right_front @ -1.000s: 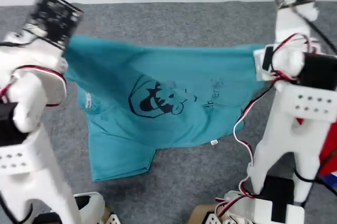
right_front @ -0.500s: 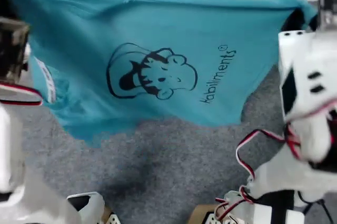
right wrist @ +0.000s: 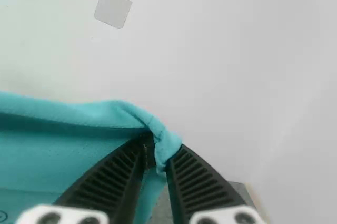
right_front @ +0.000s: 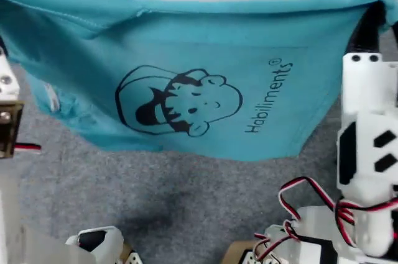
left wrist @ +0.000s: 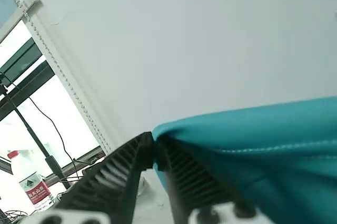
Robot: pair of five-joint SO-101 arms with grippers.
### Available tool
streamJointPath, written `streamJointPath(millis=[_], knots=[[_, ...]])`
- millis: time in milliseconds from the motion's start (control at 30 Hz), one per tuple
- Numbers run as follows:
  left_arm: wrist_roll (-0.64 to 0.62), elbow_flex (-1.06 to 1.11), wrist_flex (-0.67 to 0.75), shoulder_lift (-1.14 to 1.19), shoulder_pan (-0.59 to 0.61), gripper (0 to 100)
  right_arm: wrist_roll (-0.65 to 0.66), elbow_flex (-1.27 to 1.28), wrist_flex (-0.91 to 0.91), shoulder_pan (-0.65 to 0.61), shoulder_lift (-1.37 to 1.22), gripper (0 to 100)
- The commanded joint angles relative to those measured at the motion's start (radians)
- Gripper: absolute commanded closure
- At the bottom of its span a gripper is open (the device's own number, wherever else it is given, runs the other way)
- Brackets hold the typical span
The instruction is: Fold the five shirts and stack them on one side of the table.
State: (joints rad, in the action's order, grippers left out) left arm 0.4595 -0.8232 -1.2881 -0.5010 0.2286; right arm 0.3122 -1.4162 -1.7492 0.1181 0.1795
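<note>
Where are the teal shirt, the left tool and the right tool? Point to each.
teal shirt [right_front: 186,34], high view, plain cloth above the print.
left tool [left wrist: 154,147], left wrist view, between its fingertips.
right tool [right wrist: 155,153], right wrist view, between its fingertips.

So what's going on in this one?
Both arms hold one teal shirt stretched between them above the grey table. The left gripper is shut on one top corner, the right gripper on the other. The shirt hangs spread, printed side toward the high camera; it is not yet folded.
</note>
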Motion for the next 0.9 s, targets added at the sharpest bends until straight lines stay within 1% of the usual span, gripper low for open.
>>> streamJointPath(millis=[0,300,467,567,633,733,867], knots=[[0.012,-0.027,-0.003,-0.006,0.015,100,0.0,-0.018,-0.001,0.013,0.018,98.9],[0.012,-0.018,0.005,0.006,0.015,100,-0.002,-0.003,-0.001,0.012,0.001,98.9],[0.012,0.137,0.006,0.089,0.011,100,-0.009,0.195,0.054,0.007,-0.097,98.8],[0.012,0.254,0.006,0.187,0.011,100,-0.011,0.325,0.137,0.004,-0.189,98.8],[0.012,0.318,0.014,0.279,0.009,100,-0.011,0.407,0.225,0.004,-0.269,98.8],[0.012,0.381,0.075,0.44,-0.002,100,-0.041,0.489,0.374,0.004,-0.403,98.8],[0.009,0.364,0.184,0.664,-0.017,100,-0.049,0.503,0.526,0.004,-0.588,98.8]])
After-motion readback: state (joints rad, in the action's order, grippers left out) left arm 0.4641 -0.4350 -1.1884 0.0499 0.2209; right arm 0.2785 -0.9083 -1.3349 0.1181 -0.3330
